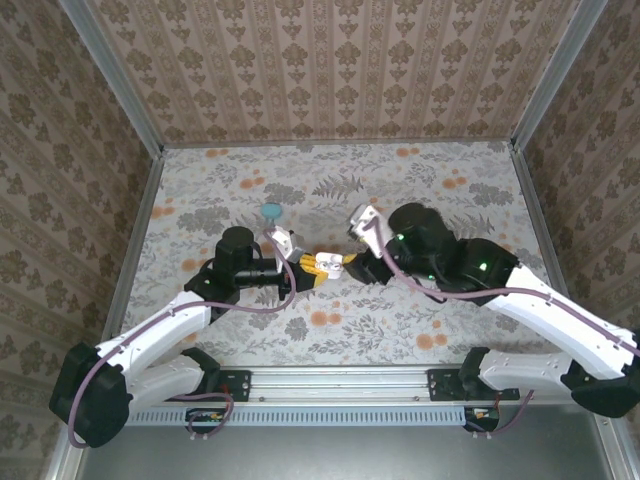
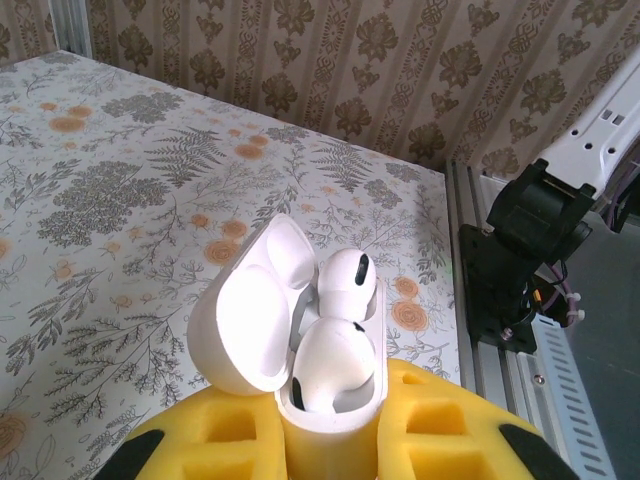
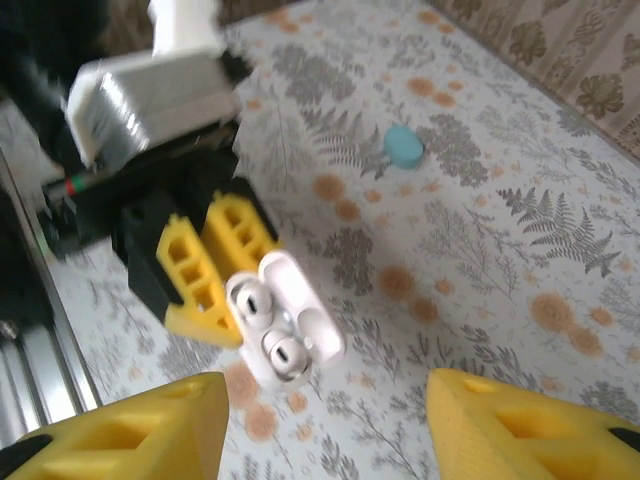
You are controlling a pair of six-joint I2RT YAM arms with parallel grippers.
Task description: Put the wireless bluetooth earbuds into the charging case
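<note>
Light: bright, even; shadows soft.
Glare: mild sheen on the charging case [image 2: 250, 330].
Blur: right wrist view smeared mainly at upper left.
Focus: left wrist view sharp.

Top ext. cam: fixed high at near edge, looks down on whole tabletop [image 1: 400, 190]. L wrist cam: close-up over left fingers [image 2: 430, 420], faces across tabletop toward wall [image 2: 400, 70]. R wrist cam: farther back, past right fingers [image 3: 130, 430], angled down. All 3 share charging case [image 1: 322, 262].
</note>
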